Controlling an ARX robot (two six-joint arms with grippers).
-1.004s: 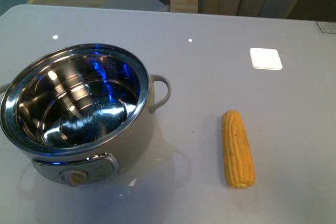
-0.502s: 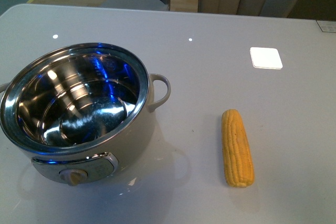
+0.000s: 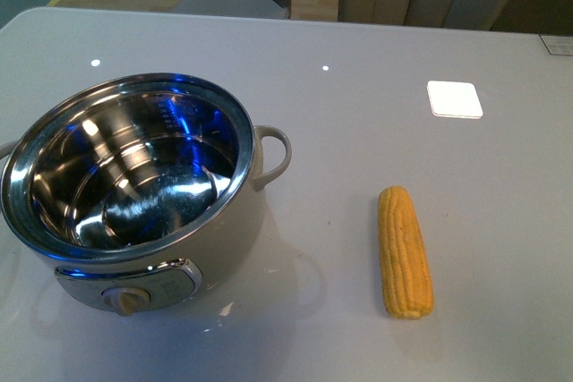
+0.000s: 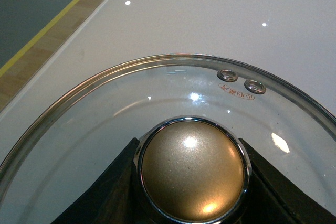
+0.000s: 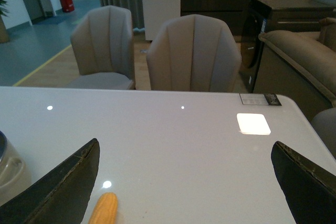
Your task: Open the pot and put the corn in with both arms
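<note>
Tabletop (image 3: 358,131) first: grey and glossy, filling my front feed. Pot (image 3: 237,221) sits at 8 o'clock on it, uncovered, its steel interior bare (so the opening half looks done to me). The glass lid (image 4: 105,108) shows only on the left wrist feed. There the left gripper (image 4: 191,182) pinches the gold knob (image 4: 192,163) from 2 sides. I cannot tell whether the lid hangs or rests on the table. Corn (image 3: 405,252) lies at 4 o'clock, well apart from the pot, its length running 12 to 6. The right gripper (image 5: 186,179) is spread wide above the table with nothing between its jaws, and 1 end of the cob just shows in that feed.

My worries:
- The knob is round and polished, so the lid could swivel or slip.
- The cob is round too, so an off-centre pinch could roll it away.
- Carried crosswise, the cob may catch the rim rather than drop inside.
</note>
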